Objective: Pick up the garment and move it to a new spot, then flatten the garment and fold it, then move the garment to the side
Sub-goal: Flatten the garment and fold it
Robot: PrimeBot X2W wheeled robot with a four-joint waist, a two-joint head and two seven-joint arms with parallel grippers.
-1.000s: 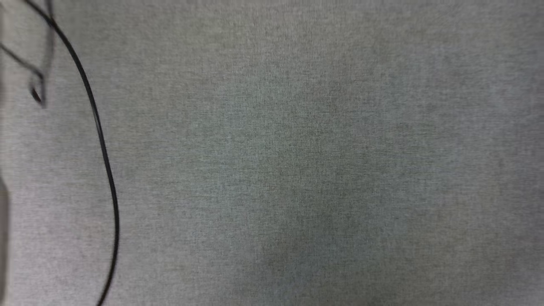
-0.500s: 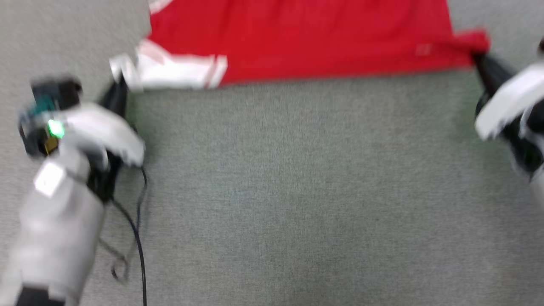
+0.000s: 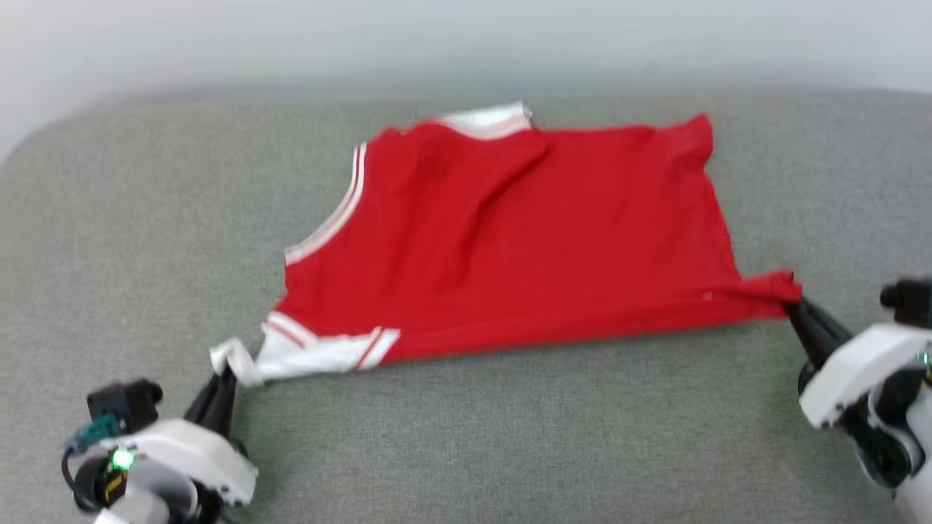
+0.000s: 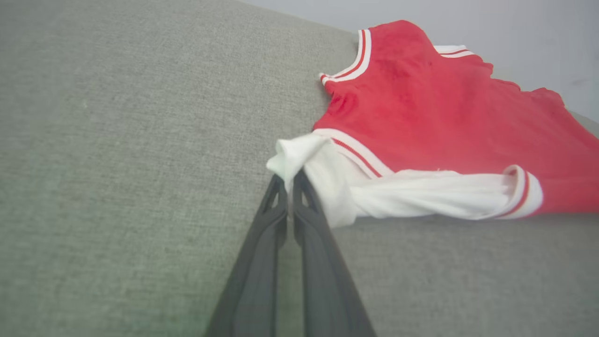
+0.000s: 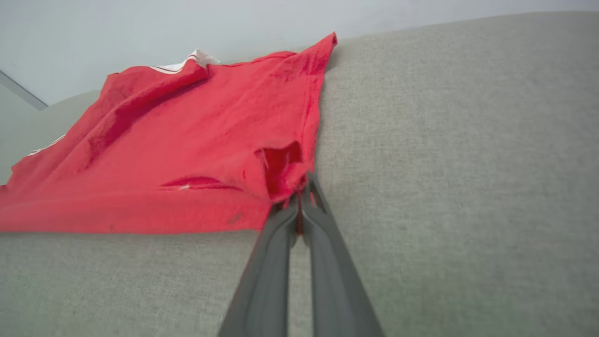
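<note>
Tilted up since a moment ago, my head view now takes in the whole garment [image 3: 510, 240], lying rumpled mid-bench [image 3: 510, 437] toward the far edge, my left claw [image 3: 228, 375] pressed together on its white sleeve [image 3: 320, 353], my right claw [image 3: 791, 304] pinching its red hem corner [image 3: 768, 292], pale wall [image 3: 466, 44] behind the bench.
</note>
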